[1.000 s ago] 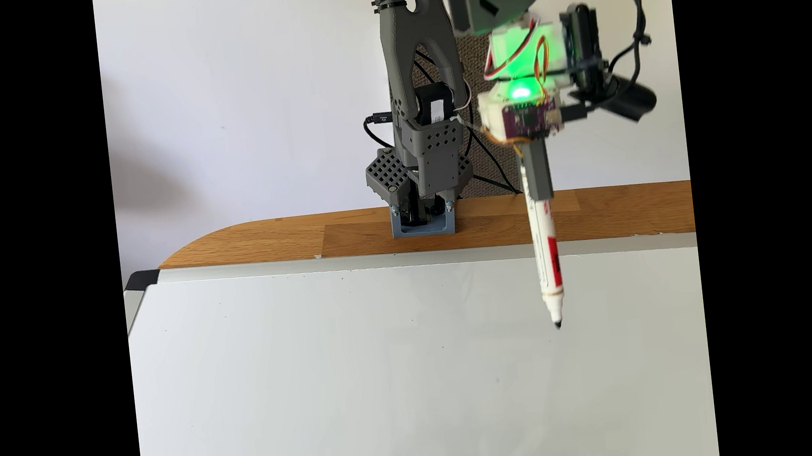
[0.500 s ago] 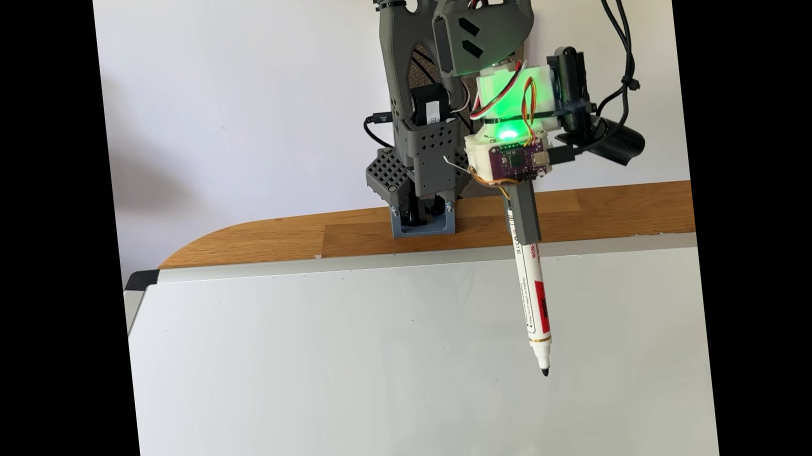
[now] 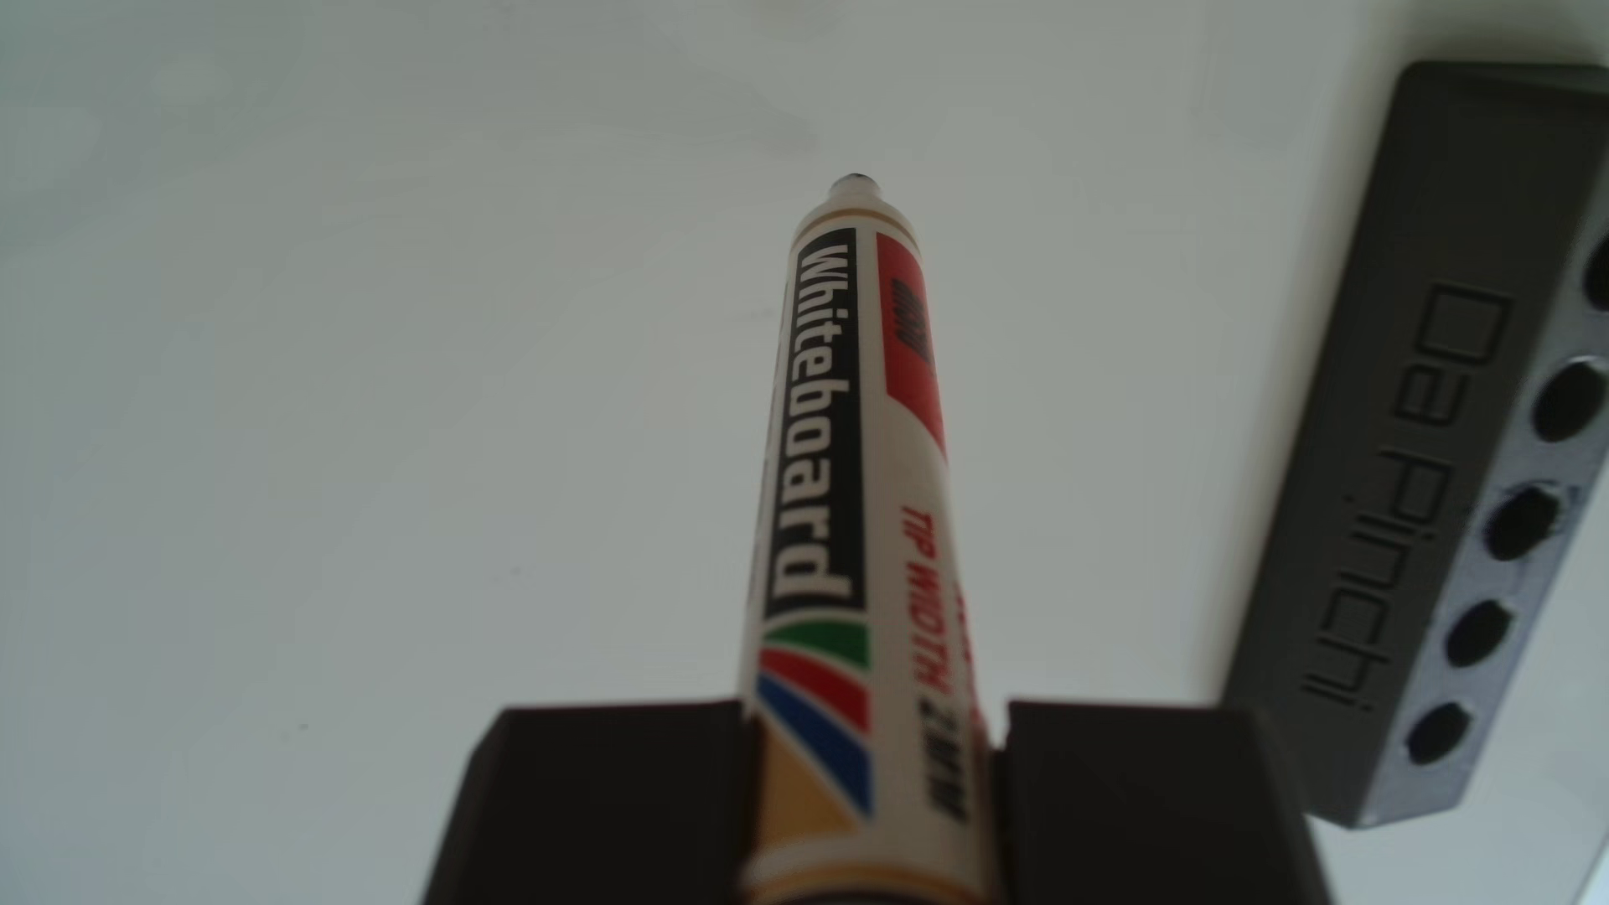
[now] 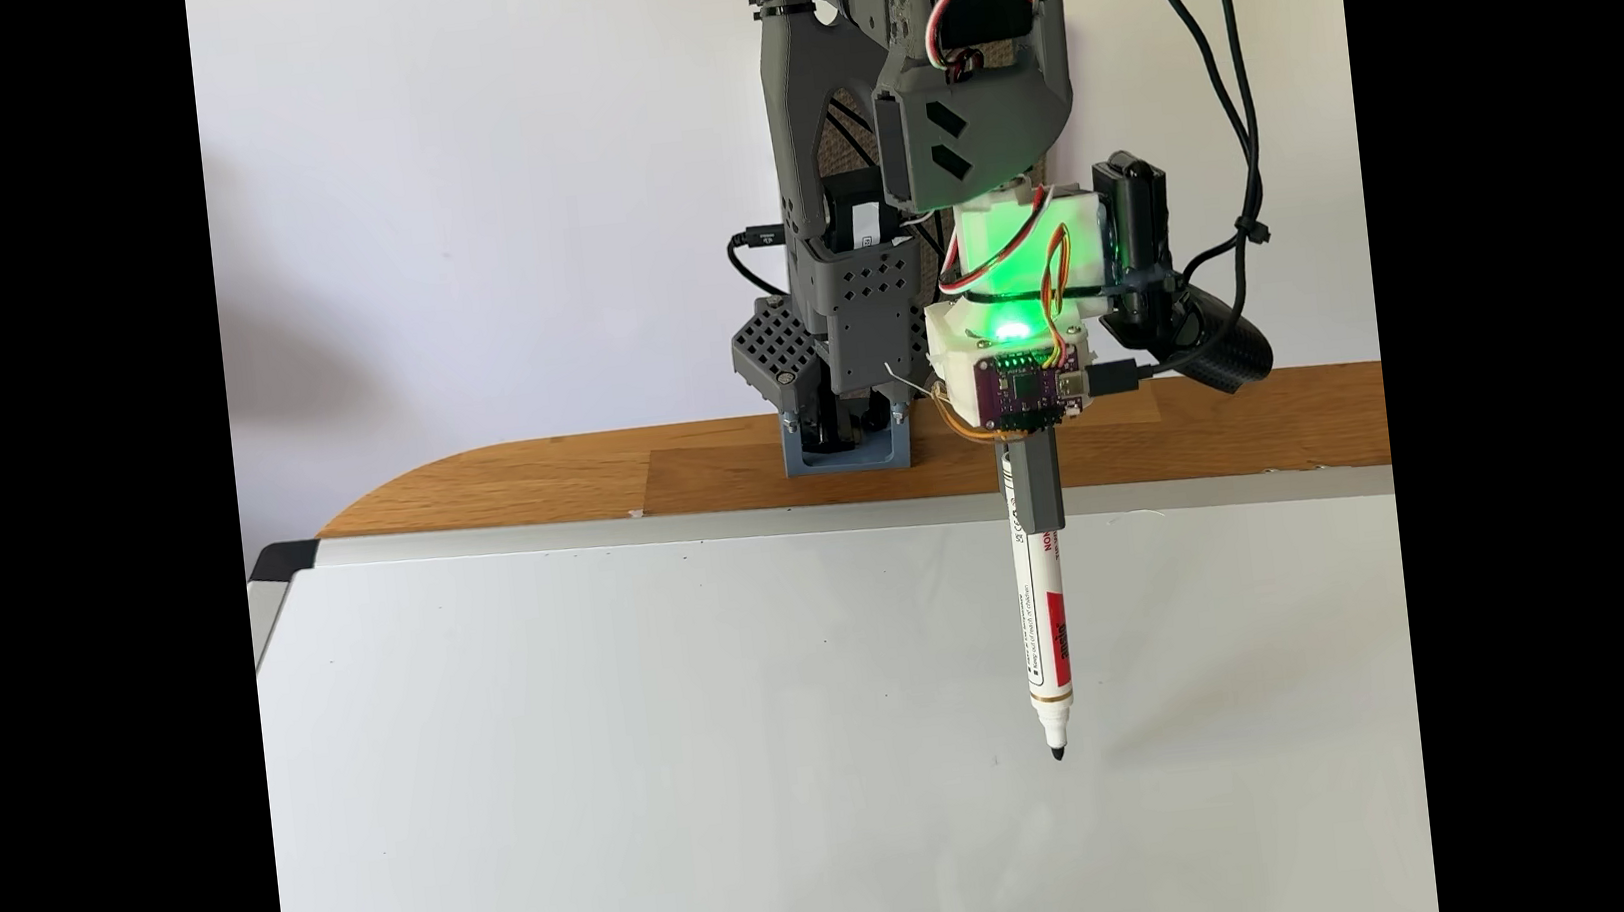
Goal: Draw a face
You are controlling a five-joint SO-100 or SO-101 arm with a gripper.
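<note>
Because our end effector pinches the whiteboard marker between two dark blocks at the upper barrel, we already have hold of it where we want it: well back from the nib, on the straight, stiff part of the plastic body. We judge the marker light and rigid, though its glossy label looks slippery (a sideways push at the tip could twist it in the clamp). In the fixed view it hangs nearly upright, black tip down, over the right-hand part of the whiteboard; whether the tip touches the board or rides just above it we cannot tell, and no ink mark shows. The felt nib is the fragile part, so we think light pressure suits it. Off to the right in the other view lies a grey holder with a row of holes. Beyond the board's far edge runs the wooden surface, where the arm's base is clamped.
</note>
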